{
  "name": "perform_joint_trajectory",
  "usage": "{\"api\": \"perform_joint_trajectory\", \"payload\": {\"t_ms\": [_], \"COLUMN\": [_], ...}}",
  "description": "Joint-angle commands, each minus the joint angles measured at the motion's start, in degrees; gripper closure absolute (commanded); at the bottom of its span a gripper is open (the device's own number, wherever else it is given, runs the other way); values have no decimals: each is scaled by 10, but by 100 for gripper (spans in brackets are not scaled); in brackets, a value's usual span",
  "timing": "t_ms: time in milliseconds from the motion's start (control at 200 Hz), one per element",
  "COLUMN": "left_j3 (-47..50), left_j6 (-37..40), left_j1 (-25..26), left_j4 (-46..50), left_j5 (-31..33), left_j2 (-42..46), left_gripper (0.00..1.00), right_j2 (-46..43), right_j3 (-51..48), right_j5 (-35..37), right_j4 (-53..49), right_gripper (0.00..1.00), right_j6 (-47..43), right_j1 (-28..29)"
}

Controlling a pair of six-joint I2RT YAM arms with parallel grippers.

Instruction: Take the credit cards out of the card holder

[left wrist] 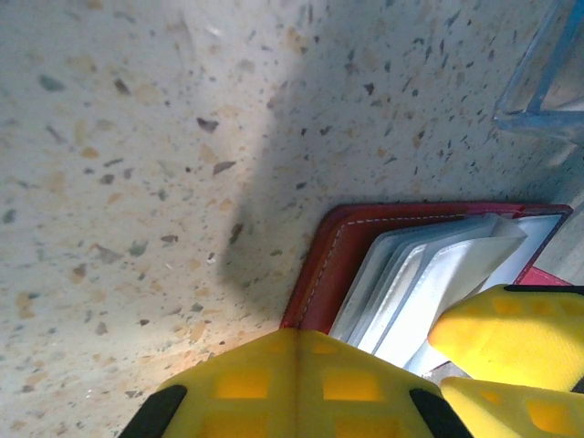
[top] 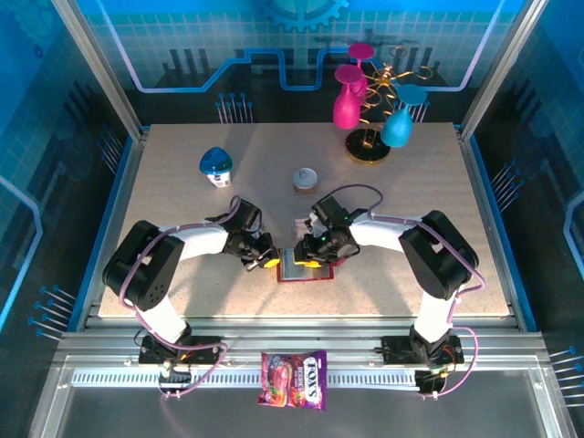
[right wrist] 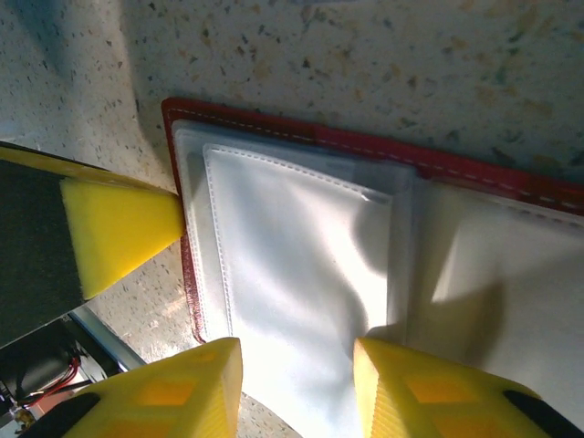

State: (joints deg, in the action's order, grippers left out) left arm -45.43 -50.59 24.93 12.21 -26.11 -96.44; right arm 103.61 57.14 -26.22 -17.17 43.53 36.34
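Left gripper (top: 267, 262), its fingers shut together, presses a yellow tip against the card holder (top: 306, 276) at its 9 o'clock edge, seemingly to pin the wallet open. Right gripper (right wrist: 297, 360) hangs with jaws apart astride the top pocket (right wrist: 292, 246), probably lining up a pinch. Opened flat, the holder lies toward 6 o'clock on the table (top: 182, 182). Right wrist view reveals the stacked see-through pockets, where I cannot make out the credit cards; overhead, the arms hide them.

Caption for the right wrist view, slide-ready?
Right gripper poised over the open red leather-like card holder, its clear pockets spread on the speckled tabletop.
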Motion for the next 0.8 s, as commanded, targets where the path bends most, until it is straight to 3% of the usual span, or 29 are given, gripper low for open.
{"api": "perform_joint_trajectory", "payload": {"t_ms": [0, 340, 795], "left_j3": [-19, -30, -46], "left_j6": [14, -8, -25], "left_j1": [3, 6, 35], "left_j4": [32, 13, -32], "left_j5": [15, -7, -38], "left_j2": [1, 47, -18], "left_gripper": [94, 83, 76], "right_j2": [-14, -17, -18], "right_j3": [-17, -40, -62], "right_j5": [-11, -33, -54], "right_j4": [11, 52, 90], "right_gripper": [61, 62, 64], "right_j6": [11, 25, 35], "right_j1": [-10, -19, -28]}}
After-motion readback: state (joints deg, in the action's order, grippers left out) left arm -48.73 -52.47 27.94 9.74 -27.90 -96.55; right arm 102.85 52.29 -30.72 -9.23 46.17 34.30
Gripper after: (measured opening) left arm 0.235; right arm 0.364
